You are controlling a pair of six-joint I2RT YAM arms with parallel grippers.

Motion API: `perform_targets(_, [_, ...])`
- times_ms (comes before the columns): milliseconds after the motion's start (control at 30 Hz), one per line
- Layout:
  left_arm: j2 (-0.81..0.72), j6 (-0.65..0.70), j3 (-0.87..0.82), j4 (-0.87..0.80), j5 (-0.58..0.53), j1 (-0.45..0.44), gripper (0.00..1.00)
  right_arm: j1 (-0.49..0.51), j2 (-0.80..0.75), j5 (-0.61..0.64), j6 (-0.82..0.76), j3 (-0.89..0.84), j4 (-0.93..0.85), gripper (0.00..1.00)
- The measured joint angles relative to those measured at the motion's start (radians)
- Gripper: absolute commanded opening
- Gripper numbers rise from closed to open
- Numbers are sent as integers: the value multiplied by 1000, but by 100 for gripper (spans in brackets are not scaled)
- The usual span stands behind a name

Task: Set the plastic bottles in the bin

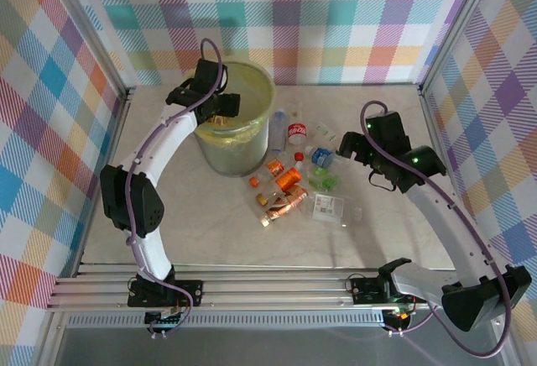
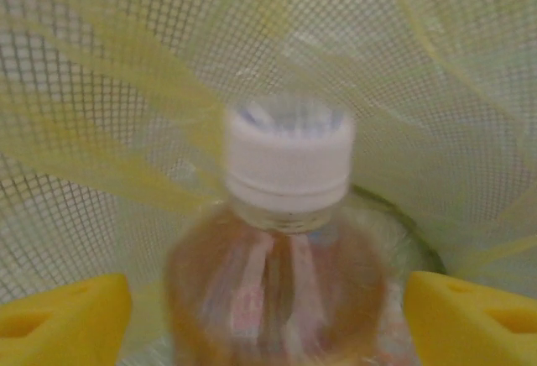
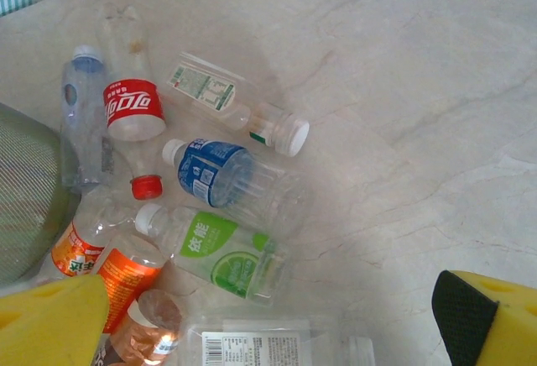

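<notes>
Your left gripper point(image 1: 220, 107) hangs over the mouth of the bin point(image 1: 239, 154). Its yellow fingers point(image 2: 59, 320) are spread apart, with a gap on each side of the white-capped bottle point(image 2: 285, 215) between them, so they are not touching it; the yellow bag point(image 2: 470, 89) lining is behind it. Your right gripper point(image 3: 273, 299) is also spread wide and holds nothing, above the other plastic bottles point(image 3: 214, 173) scattered on the table point(image 3: 419, 89) just beside the bin.

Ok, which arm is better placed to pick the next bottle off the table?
Right, likely. The right gripper hangs open at the bottle pile, with the blue-label bottle and green-label bottle just ahead of it. The left gripper is over the bin, open, a white-capped bottle between its fingers.
</notes>
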Motion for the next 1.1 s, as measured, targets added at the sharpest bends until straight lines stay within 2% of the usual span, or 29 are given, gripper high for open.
perform_targets(200, [6,-6,10,-26,-28,1,100,-53,21,-69,6,-42,-7,100])
perform_targets(633, [-35,-38,69,-59,-11,0,100,-79,38,-167,-5,-88,-19,100])
perform_targets(800, [-150,-55,38,-51,-9,-3,100,-84,43,-208,-24,-115,-26,100])
perform_targets(967, [-332,-74,-91,-6,-10,-24,100,-84,44,-256,-31,-146,-21,100])
perform_targets(1100, [-486,-92,-231,33,-21,-97,100,-84,48,-269,-31,-171,-21,100])
